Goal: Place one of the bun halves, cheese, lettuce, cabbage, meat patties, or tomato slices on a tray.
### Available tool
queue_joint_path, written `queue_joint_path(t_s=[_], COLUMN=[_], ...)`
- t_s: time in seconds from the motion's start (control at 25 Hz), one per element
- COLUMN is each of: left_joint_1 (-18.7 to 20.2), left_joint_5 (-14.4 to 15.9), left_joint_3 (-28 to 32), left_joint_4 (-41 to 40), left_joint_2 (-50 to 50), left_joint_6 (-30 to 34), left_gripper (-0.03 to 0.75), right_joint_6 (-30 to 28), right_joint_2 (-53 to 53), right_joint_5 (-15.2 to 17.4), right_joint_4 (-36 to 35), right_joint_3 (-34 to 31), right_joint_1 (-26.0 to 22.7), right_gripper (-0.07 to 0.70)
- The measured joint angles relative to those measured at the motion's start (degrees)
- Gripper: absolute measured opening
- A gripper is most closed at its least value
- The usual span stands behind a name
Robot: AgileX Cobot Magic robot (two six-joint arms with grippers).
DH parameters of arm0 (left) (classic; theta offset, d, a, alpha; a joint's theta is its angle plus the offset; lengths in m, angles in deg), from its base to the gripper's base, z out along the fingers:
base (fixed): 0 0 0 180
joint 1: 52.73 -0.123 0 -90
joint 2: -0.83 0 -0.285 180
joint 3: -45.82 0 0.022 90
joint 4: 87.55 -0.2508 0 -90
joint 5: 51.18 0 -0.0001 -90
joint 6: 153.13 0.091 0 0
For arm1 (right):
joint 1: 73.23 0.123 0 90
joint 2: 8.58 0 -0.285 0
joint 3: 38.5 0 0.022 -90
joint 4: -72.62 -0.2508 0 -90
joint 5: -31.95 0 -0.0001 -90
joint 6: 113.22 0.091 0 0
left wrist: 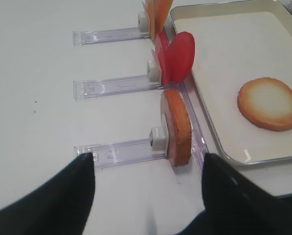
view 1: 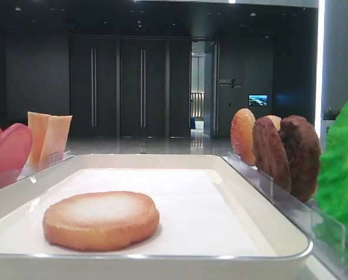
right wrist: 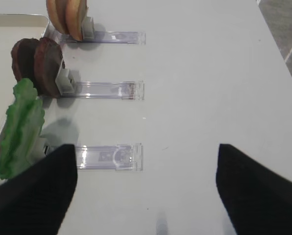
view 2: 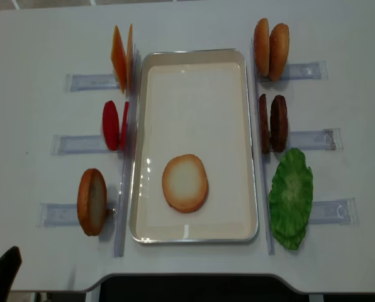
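One bun half (view 2: pixel 185 183) is lying flat, cut face up, on the tray (view 2: pixel 194 56) liner, toward the near end and a little left of centre; nothing is gripping it, so by the look of it one placement is done. The rest of the tray is showing only bare liner. Everything else is standing on edge in the holders (view 2: pixel 87 82) flanking the tray: cheese (view 2: pixel 120 58) at far left, tomato slices (view 2: pixel 112 125) in the middle left, a lone bun half (view 2: pixel 92 201) at near left; on the right, two bun halves (view 2: pixel 270 48) far, meat patties (view 2: pixel 274 123) middle, lettuce (view 2: pixel 291 197) nearest, beside the clear rail along the tray. No cabbage is showing apart from that green leaf. The left gripper (left wrist: pixel 148 196) is hovering over the table just short of the near-left bun holder, jaws standing wide with nothing between them. The right gripper (right wrist: pixel 146 188) is hanging over bare table beside the lettuce holder, jaws likewise spread and empty. Judgement: if a single item satisfies the task, it is complete; if a stack is wanted, cheese, tomato, patty, lettuce and a top bun are all waiting.
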Motion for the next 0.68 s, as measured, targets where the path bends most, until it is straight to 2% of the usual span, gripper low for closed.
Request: queue_joint_path(t_s=[0.68], left_joint_1=[0.0], left_joint_5=[0.0], left_joint_3=[0.0], left_joint_4=[0.0], left_joint_2=[0.0], left_joint_6=[0.0], left_gripper=[0.517], right_joint_6=[0.0], right_joint_2=[0.0], right_joint_5=[0.0], right_joint_4=[0.0], right_joint_3=[0.0], right_joint_1=[0.0], right_gripper=[0.553])
